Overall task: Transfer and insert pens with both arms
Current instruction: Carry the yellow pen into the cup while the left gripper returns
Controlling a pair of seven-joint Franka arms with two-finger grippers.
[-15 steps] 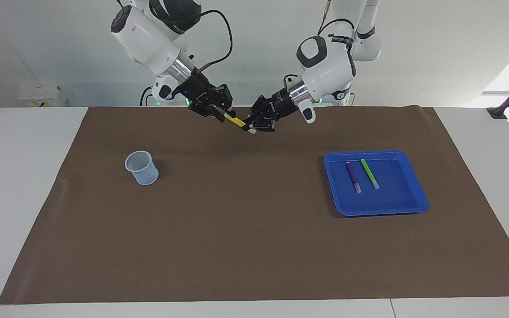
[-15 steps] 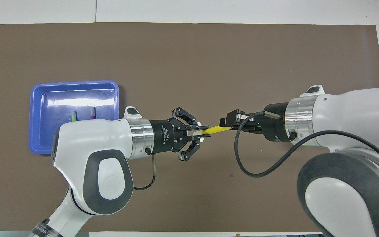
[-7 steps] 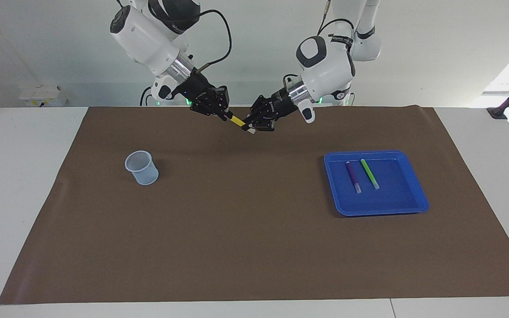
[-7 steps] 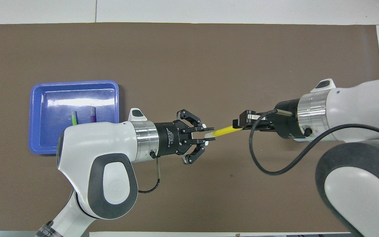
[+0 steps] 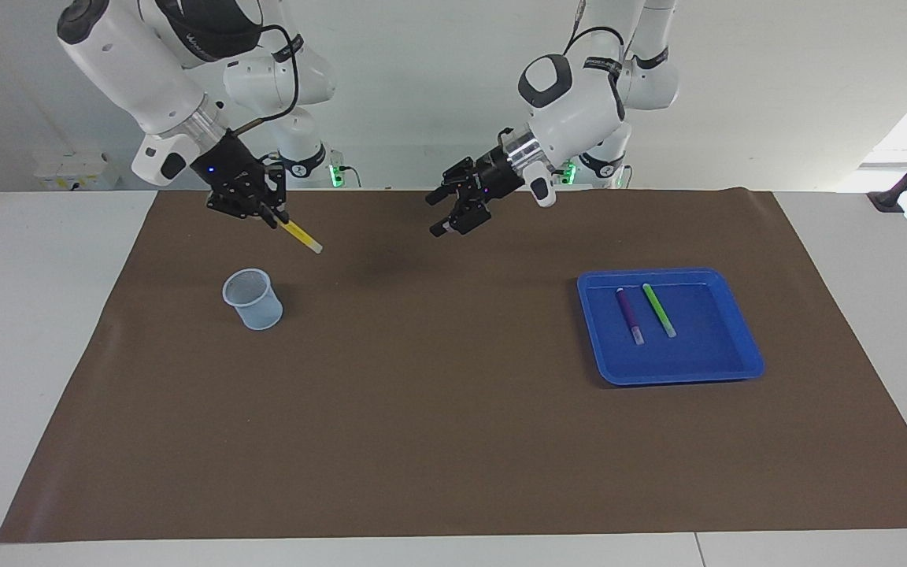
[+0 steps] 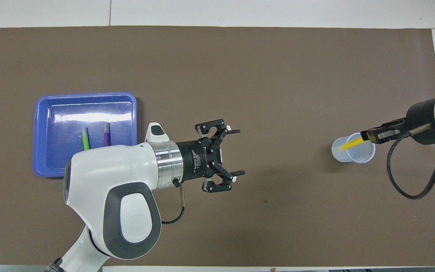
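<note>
I count three pens: the yellow pen point(image 5: 301, 235) is clamped in the right gripper point(image 5: 264, 213), while the purple pen point(image 5: 630, 315) and the green pen point(image 5: 659, 310) lie side by side, not touching, in the one blue tray point(image 5: 741, 346) toward the left arm's end of the table. There is one translucent cup point(image 5: 253, 299), standing upright toward the right arm's end. Two arms are working.

The right gripper's fingers are closed on the yellow pen's upper end, and the pen slants down with its pale cap lowest. From overhead the pen lies across the cup's rim, but the facing view shows it up in the air, above the mat beside the cup — I think it is clear of the rim, though the angle makes that hard to judge. The left gripper point(image 5: 453, 206) hangs over the middle of the mat with its fingers spread wide and nothing between them.

A brown mat point(image 5: 438, 441) covers most of the white table point(image 5: 36, 346), with a plain pale wall at the robots' end. The mat's edges lie flat, and a broad bare stretch of it runs between cup and tray; both stand well in from the mat's borders.
</note>
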